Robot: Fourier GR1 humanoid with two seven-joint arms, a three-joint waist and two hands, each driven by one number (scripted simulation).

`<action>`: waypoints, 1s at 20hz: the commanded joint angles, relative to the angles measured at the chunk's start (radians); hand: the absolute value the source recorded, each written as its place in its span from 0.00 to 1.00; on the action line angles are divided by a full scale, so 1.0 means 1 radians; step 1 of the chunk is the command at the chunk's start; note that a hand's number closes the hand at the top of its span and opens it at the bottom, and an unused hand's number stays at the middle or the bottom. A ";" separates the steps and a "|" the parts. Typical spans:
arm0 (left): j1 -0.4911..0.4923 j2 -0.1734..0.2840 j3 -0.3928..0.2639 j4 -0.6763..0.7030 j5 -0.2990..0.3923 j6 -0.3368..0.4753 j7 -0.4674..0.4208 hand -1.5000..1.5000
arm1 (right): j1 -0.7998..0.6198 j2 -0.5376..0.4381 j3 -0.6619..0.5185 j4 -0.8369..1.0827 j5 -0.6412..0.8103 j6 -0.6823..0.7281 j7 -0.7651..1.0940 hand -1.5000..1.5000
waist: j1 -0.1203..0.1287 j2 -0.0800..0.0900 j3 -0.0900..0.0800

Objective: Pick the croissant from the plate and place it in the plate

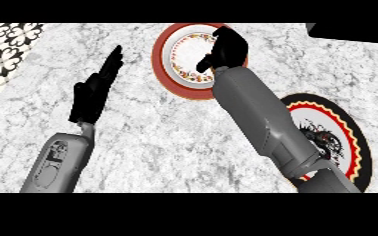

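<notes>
1. Croissant: it cannot be made out anywhere in the head view; neither plate shows it on its bare parts, and whether the right hand covers it cannot be told.
2. The right hand [230, 47] sits over the red-rimmed plate [168, 75] at the top centre of the marble counter [162, 135], its fingers curled downward onto the plate's white middle. Whether they enclose anything is hidden by the hand itself.
3. The right forearm [255, 112] runs from the lower right up to that plate and crosses the near edge of the black-rimmed plate [353, 135], which lies at the right, well apart from the red-rimmed one.
4. The left hand [94, 92] rests at the left over bare counter, fingers straight and together, holding nothing.
</notes>
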 commanded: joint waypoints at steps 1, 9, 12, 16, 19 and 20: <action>-0.015 0.002 0.002 0.004 0.000 -0.009 0.008 0.50 | 0.011 0.002 0.001 0.052 -0.093 -0.122 -0.078 0.00 | 0.007 0.001 0.001; 0.012 0.026 0.036 0.005 0.026 -0.029 0.010 0.50 | 0.024 0.002 -0.053 -0.055 -0.194 -0.446 -0.220 0.00 | -0.024 -0.015 0.001; 0.037 -0.002 0.020 -0.007 -0.009 0.020 0.009 0.50 | -0.008 0.002 -0.067 -0.086 -0.231 -0.513 -0.168 0.00 | -0.050 -0.027 0.000; 0.022 0.014 0.057 0.005 -0.004 0.031 0.032 0.50 | 0.115 0.002 -0.060 -0.164 -0.219 -0.606 -0.206 0.00 | -0.106 -0.037 0.000; 0.110 0.030 0.068 -0.044 0.013 0.010 0.008 0.50 | 0.210 0.002 -0.038 -0.278 -0.182 -0.617 -0.180 0.00 | -0.122 -0.045 0.000; 0.128 0.046 0.071 -0.073 0.015 0.003 0.038 0.50 | 0.273 -0.024 -0.046 -0.349 -0.179 -0.576 -0.195 0.00 | -0.135 -0.050 0.000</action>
